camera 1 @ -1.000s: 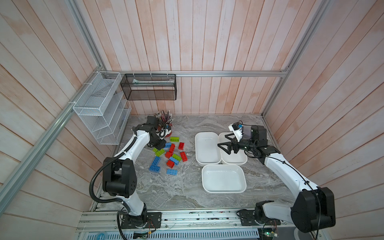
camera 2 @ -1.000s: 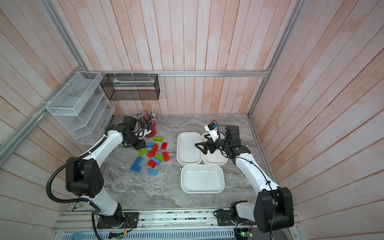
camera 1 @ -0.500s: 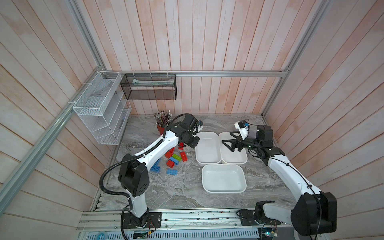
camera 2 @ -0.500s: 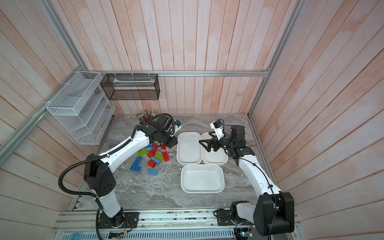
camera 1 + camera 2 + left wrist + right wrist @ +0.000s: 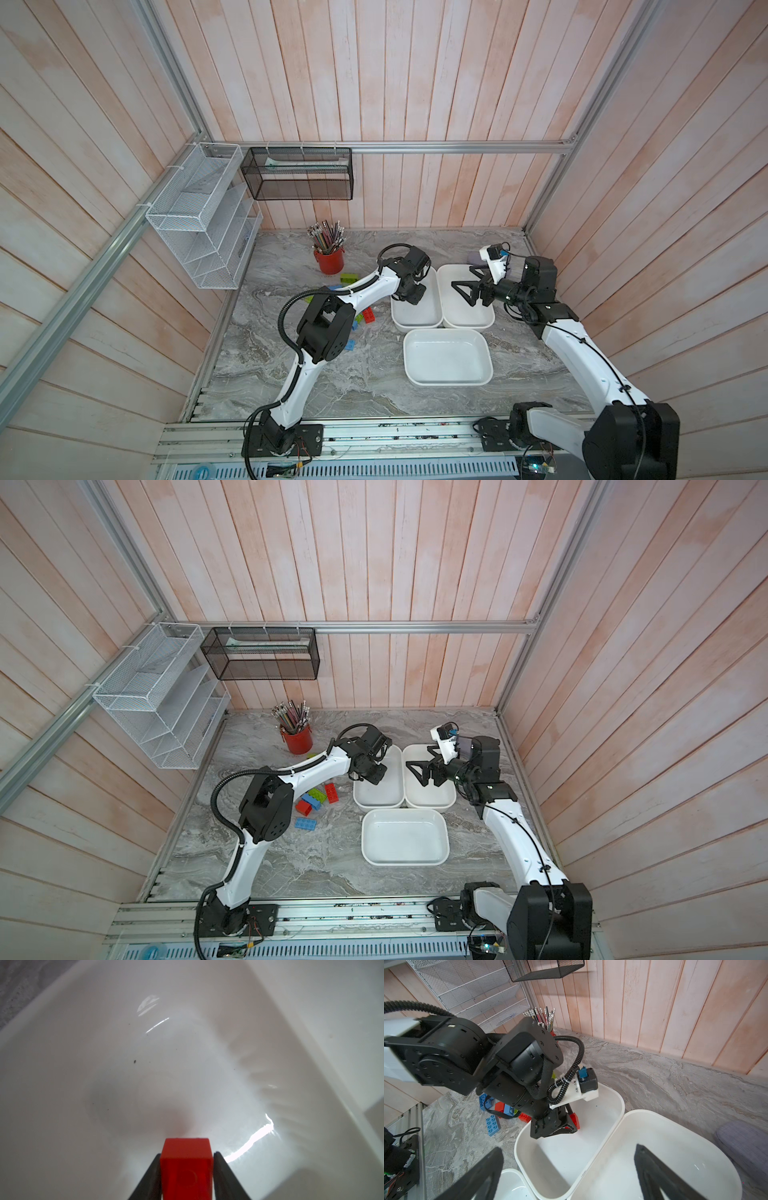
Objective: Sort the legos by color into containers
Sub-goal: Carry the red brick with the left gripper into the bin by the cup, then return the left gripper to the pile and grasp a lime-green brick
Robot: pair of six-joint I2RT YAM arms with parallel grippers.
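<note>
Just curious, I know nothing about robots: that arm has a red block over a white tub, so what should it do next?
Probably open the left gripper and let the red brick drop: it already hangs over the white tub, whose floor is bare.

At 6 o'clock the left hand (image 5: 187, 1154) grips a red lego (image 5: 187, 1169) between its dark fingers (image 5: 152, 1174) above a glossy white container (image 5: 145, 1053), with grey table (image 5: 18, 978) at 10 o'clock.

Marble tabletop (image 5: 353, 386); tubs (image 5: 449, 381); bricks (image 5: 331, 792); pencil cup (image 5: 330, 262)
</note>
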